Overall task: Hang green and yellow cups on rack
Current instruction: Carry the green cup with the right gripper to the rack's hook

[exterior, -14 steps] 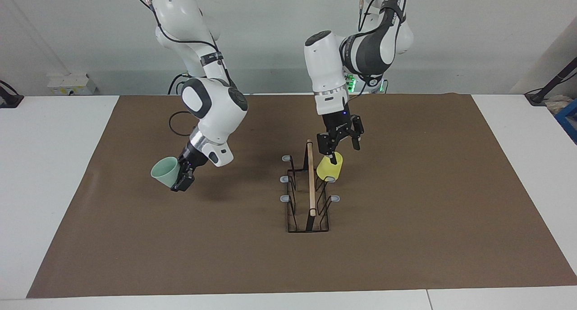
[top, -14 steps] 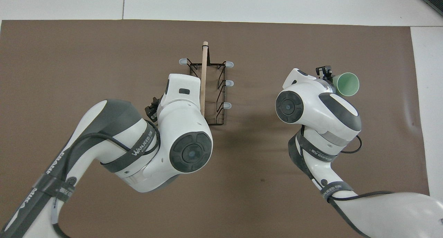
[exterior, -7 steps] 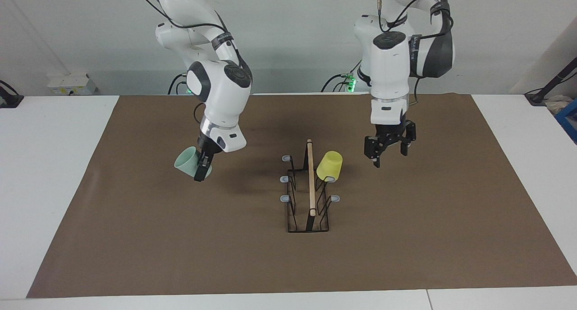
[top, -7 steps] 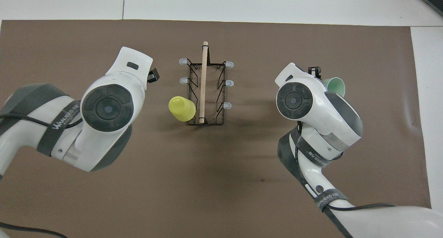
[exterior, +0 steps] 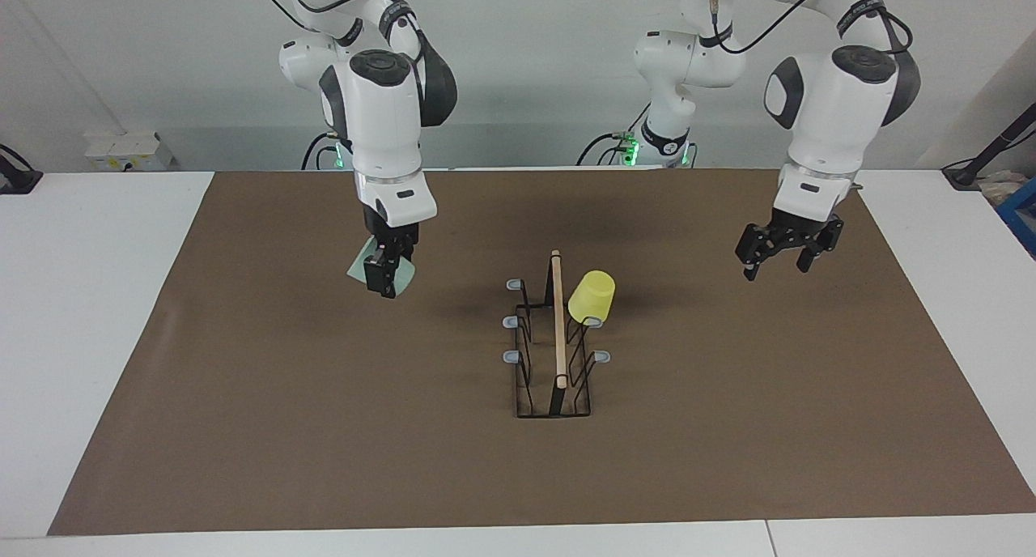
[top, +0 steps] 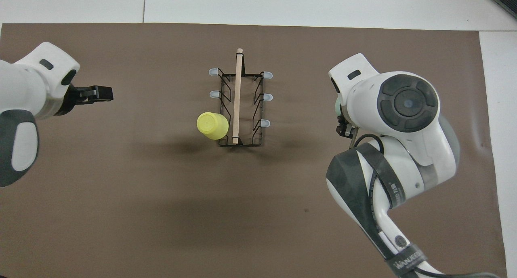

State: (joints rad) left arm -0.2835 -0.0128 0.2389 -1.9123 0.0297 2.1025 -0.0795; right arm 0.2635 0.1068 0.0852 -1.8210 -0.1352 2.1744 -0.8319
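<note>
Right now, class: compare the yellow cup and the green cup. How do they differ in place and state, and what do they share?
The yellow cup hangs upside down on a prong of the rack, with no gripper touching it; the green cup is up in the air, clamped in the right gripper over the brown mat. The yellow cup shows fully; the green cup is mostly hidden by the gripper. The open left gripper is moving aside. Both are small, plain and handleless.

Wall (exterior: 526,71): plain pale grey | Table (exterior: 97,298): white | Mat (exterior: 324,427): brown, covering table centre | Socket box (exterior: 128,150): white, table corner, right arm's end
</note>
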